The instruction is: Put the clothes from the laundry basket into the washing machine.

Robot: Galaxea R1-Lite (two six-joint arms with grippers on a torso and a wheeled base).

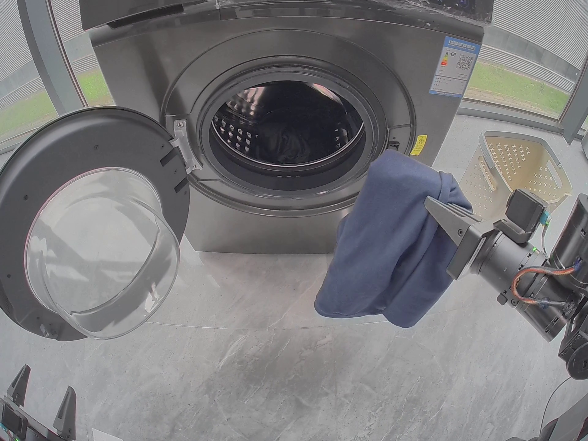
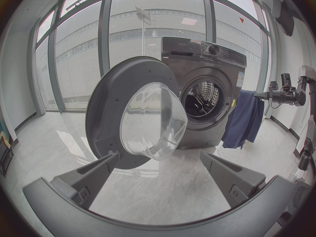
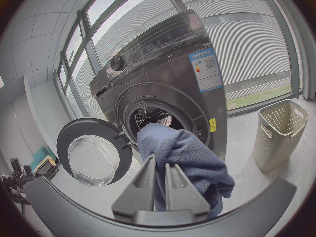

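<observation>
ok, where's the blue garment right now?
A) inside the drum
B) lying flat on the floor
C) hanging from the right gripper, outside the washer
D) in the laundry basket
C: the right gripper is shut on the blue garment, which hangs from it in front of the washing machine, outside the drum.

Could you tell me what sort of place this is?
Likely a laundry corner in a glass-walled building: a washing machine with its door open, a laundry basket beside it, tall windows.
</observation>
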